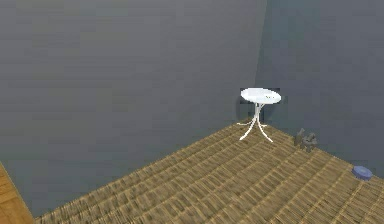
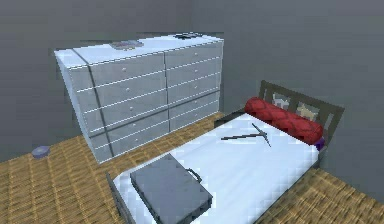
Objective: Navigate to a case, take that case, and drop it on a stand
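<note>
Woven brown flooring (image 1: 200, 180) lay open in the forward view up to a white round-topped stand (image 1: 260, 97) at centre right. In the arm side view's lower centre, a flat grey case (image 2: 170, 190) lay on a white bed (image 2: 250, 160) beside its foot edge, with a pale drawer chest (image 2: 145, 85) behind. The gripper's state could not be told.

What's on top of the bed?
A grey case lies near the foot of the bed, a thin dark object mid-sheet, red pillows by the headboard. Whatever is under the case or pillows is covered.
</note>
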Available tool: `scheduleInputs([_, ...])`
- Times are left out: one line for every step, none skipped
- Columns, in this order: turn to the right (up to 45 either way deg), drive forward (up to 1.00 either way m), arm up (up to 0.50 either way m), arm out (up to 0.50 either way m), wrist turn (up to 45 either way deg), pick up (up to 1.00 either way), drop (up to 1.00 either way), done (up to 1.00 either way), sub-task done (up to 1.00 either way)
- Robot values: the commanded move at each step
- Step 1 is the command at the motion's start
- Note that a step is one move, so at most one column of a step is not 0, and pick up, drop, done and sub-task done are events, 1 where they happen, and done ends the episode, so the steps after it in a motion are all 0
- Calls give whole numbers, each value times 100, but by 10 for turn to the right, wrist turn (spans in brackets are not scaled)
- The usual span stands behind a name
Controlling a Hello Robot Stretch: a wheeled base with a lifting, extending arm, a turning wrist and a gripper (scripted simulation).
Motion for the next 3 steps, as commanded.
scheduleInputs([0, 0, 48, 0, 0, 0, 0, 0, 0])
scheduleInputs([0, 0, 0, 28, 0, 0, 0, 0, 0])
scheduleInputs([0, 0, 0, 0, 450, 0, 0, 0, 0])
